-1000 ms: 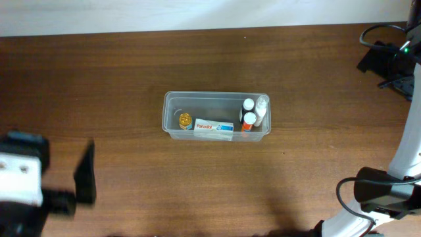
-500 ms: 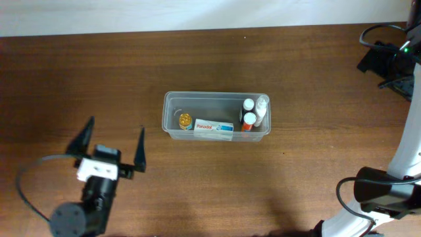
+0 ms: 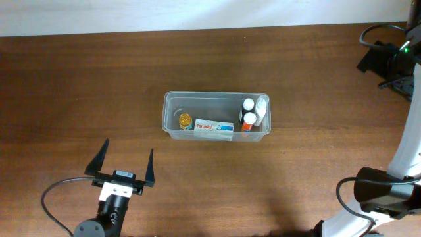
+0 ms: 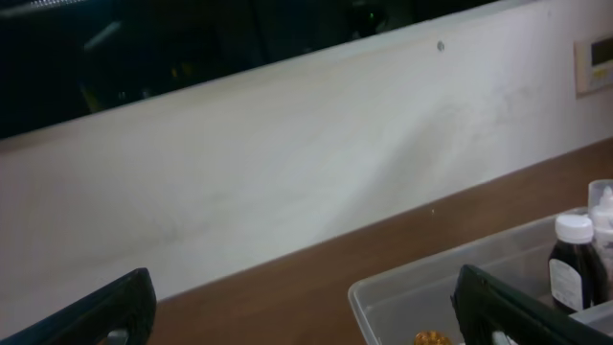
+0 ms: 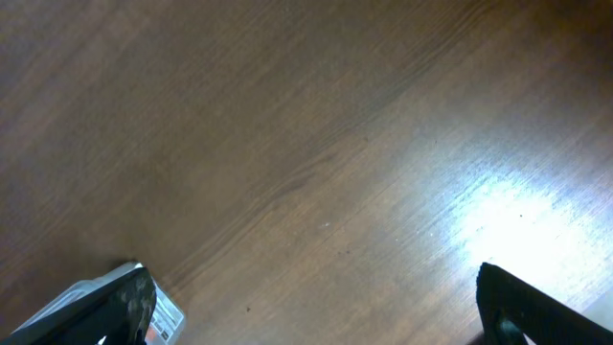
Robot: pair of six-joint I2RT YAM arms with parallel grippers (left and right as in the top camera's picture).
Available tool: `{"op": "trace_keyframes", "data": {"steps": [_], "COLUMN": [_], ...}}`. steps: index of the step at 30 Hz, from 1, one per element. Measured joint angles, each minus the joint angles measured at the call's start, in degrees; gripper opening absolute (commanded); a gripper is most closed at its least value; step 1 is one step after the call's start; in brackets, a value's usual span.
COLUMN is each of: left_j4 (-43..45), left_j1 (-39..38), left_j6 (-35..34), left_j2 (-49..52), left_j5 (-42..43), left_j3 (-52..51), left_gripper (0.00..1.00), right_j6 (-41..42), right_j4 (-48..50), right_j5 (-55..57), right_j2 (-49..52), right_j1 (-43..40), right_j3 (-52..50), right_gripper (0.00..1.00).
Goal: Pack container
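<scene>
Fingers (image 3: 100, 158) splayed wide, left gripper (image 3: 125, 163) empty, container (image 3: 165, 117) untouched, right gripper (image 5: 308, 287) seemingly likewise

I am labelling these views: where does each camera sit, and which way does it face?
Overhead: above the table, facing straight down on the container; left gripper lower left.
Left wrist: low, facing the wall; own fingers in both corners.
Right wrist: facing down at the table; own fingers in both corners.
Shared: overhead and left wrist both show the container.

Container (image 4: 412, 287) cut off by btm edge — left wrist; bottle (image 4: 573, 264) label blurred.
</scene>
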Motion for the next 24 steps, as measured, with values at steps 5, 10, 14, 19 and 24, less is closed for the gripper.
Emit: {"op": "trace_keyframes", "data": {"steps": [5,10,14,19,24], "left_j4": [1.6,2.2,1.3,-6.5,-8.6], "left_j1": [0.0,0.0,0.0,0.0,0.0], "left_j6": [0.1,0.1,0.2,0.3,0.3], "left_j2": [-0.8,-0.8,-0.8,-0.9,-0.9], "left_j5": [0.0,-0.2,-2.1,-4.1,-5.2], "left_j3": [-3.0,-6.4,-7.2,-7.2,-7.2], "left_gripper": [0.99,0.99,0.99,0.99,0.99], "right_j6": [0.0,0.0,0.0,0.0,0.0], "right_j4": [0.0,0.0,0.0,0.0,0.0], "right_j5": [0.0,0.0,0.0,0.0,0.0], "right_j2": [0.0,0.0,0.0,0.0,0.0], "right_j1": [0.0,0.0,0.0,0.0,0.0], "right_j3": [0.0,0.0,0.0,0.0,0.0], "right_gripper": [0.98,0.99,0.98,0.98,0.98]}}
